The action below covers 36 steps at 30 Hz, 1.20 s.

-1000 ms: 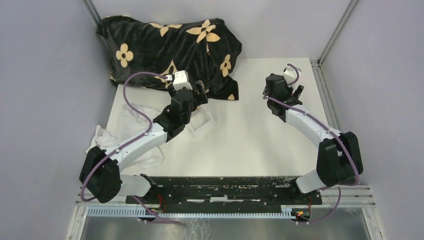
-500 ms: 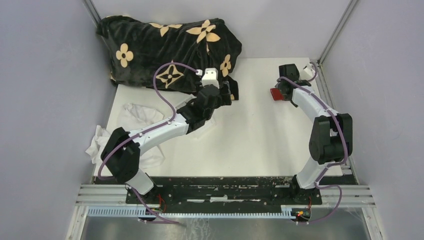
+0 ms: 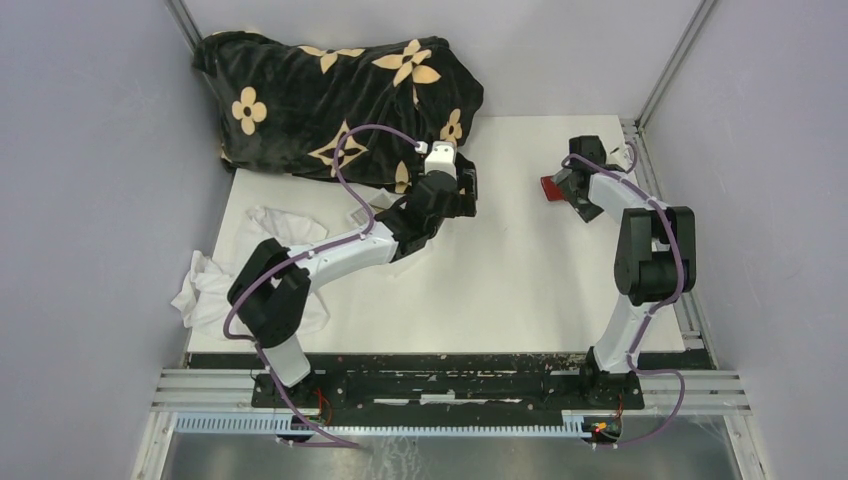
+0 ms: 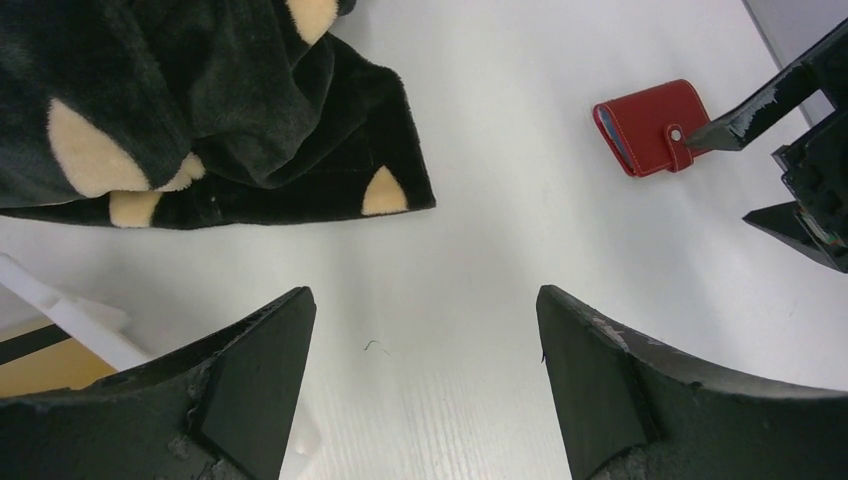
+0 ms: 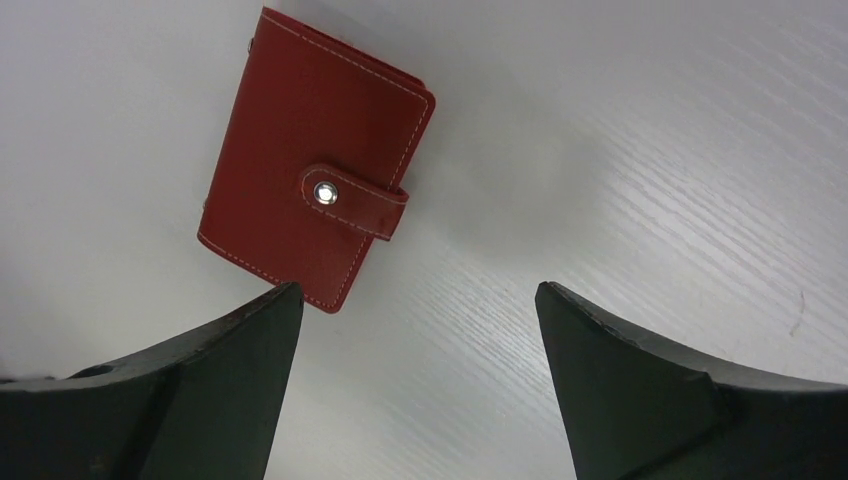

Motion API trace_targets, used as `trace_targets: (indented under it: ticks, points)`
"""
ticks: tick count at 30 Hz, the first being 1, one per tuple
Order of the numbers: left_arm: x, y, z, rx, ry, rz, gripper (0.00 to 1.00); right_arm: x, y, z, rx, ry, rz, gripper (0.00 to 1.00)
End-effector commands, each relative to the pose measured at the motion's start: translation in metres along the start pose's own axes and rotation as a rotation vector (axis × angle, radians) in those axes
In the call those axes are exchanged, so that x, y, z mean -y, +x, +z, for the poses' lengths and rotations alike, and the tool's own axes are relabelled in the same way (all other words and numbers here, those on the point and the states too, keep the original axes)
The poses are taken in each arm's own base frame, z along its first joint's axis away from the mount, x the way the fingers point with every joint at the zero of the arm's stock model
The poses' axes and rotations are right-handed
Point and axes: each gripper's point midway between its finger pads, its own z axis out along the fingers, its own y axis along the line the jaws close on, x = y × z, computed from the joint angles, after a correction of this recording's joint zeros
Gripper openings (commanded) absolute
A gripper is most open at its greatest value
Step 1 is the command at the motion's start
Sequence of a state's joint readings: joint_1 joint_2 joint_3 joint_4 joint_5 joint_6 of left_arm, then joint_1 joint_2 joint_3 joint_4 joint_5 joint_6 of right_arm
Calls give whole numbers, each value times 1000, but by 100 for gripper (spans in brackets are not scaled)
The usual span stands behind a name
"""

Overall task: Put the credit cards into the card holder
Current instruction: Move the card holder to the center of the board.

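Note:
The card holder (image 5: 315,215), a small red wallet snapped shut with a pale stud, lies flat on the white table at the far right (image 3: 549,187). My right gripper (image 5: 417,292) hangs open just above and beside the card holder's near corner, holding nothing. My left gripper (image 4: 425,340) is open and empty over bare table near the blanket's corner, and the card holder (image 4: 650,125) lies well ahead of it to the right. A yellow-orange strip (image 4: 30,365) shows behind a clear plastic box edge (image 4: 60,310); I cannot tell whether it is one of the credit cards, which are otherwise hidden.
A black blanket (image 3: 340,100) with cream flowers is heaped at the far left, its corner (image 4: 300,150) close to my left gripper. Crumpled white cloth (image 3: 270,235) lies at the left edge. Grey walls close in the table on both sides.
My left arm has swung right, from over the clear box to the blanket's corner. My right arm has come down at the far right, baring the card holder.

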State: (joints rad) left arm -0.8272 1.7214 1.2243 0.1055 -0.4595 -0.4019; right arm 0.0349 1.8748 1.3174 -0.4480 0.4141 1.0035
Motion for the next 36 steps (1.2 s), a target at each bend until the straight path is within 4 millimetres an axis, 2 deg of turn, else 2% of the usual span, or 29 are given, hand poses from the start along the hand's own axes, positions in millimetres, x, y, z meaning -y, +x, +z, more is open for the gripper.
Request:
trace_targets:
  ticks: [1,13,26,32,36]
  points:
    - [21,-26,5,79,67,10,88,-16,-11,13,8,-79,76,94]
    - [27,-24,18,105,81,27,88,-26,-16,44,-9,-79,92,93]
    - [27,-17,25,104,74,46,88,-26,-23,59,-18,-46,100,92]
    - [26,-17,26,105,70,45,88,-22,-17,58,-50,-23,71,85]
    - [26,-16,25,102,70,37,88,-16,-9,57,-85,-10,47,77]
